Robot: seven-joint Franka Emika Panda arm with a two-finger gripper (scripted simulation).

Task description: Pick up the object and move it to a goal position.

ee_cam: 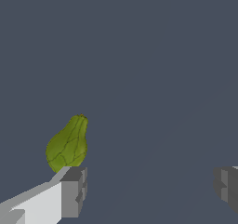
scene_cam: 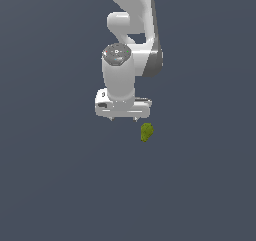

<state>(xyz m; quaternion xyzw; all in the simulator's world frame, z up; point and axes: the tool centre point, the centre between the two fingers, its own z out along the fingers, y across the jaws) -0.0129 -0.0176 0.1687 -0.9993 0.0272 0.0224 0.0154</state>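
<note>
Gripper point(scene_cam: 123, 119) points down with fingers spread wide, nothing between them; in the wrist view one fingertip point(ee_cam: 73, 191) sits just in front of the object point(ee_cam: 68, 145), the other well apart. Object point(scene_cam: 146, 132) lies on the dark surface point(scene_cam: 50, 185) near its centre, just off the gripper toward the exterior view's right, outside the jaws. Judged light, rigid, bumpy skin giving fair friction. Best hold: across the wide belly, not the tapered end.

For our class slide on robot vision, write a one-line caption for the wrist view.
Wrist view: open gripper, jaws wide apart, with the olive-green bumpy object just beyond one fingertip, not between them.
</note>
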